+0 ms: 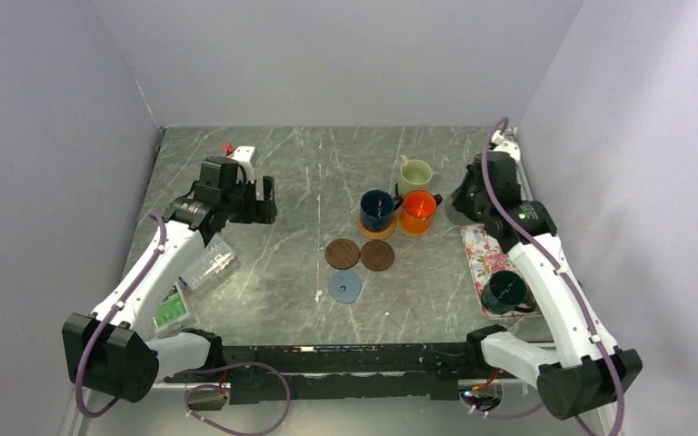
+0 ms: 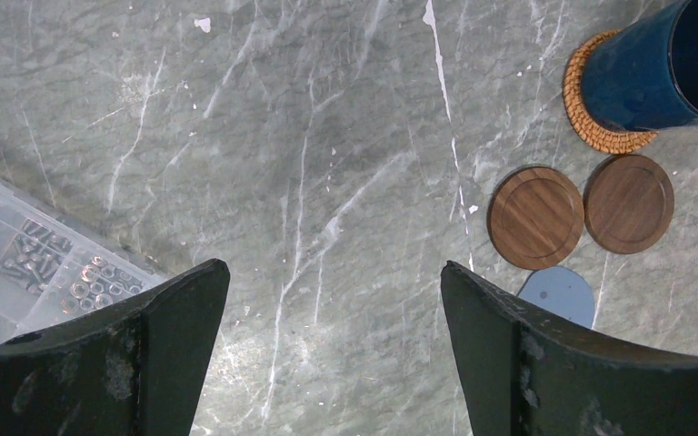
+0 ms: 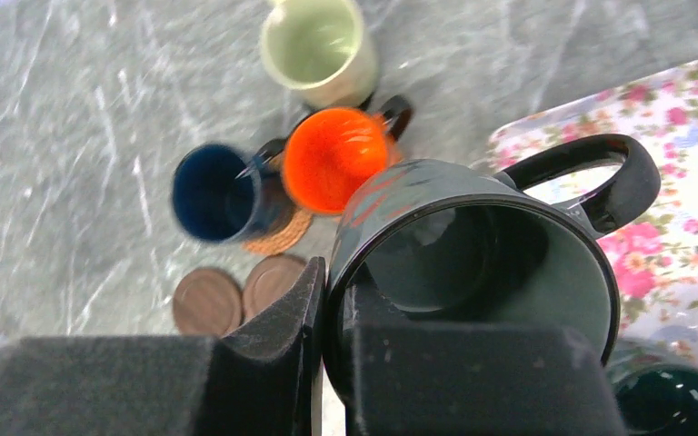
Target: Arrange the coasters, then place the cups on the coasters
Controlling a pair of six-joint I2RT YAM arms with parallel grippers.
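The right jaws are clenched on the rim of a dark green cup [image 3: 473,263], held just right of the orange cup [image 1: 417,211]. A blue cup [image 1: 377,208] stands on a woven coaster [image 2: 591,127] just left of the orange one. Two brown coasters [image 1: 360,254] lie side by side in front of it. The left jaws gape wide and empty over the desk [image 1: 309,173], well to its left.

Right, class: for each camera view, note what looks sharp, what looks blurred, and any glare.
Top external view: even light, soft shadows. Left wrist view: marble table crisp, pale glare inside the open left gripper. Right wrist view: orange cup and dark blue cup smeared; dark green mug in the right gripper sharper.
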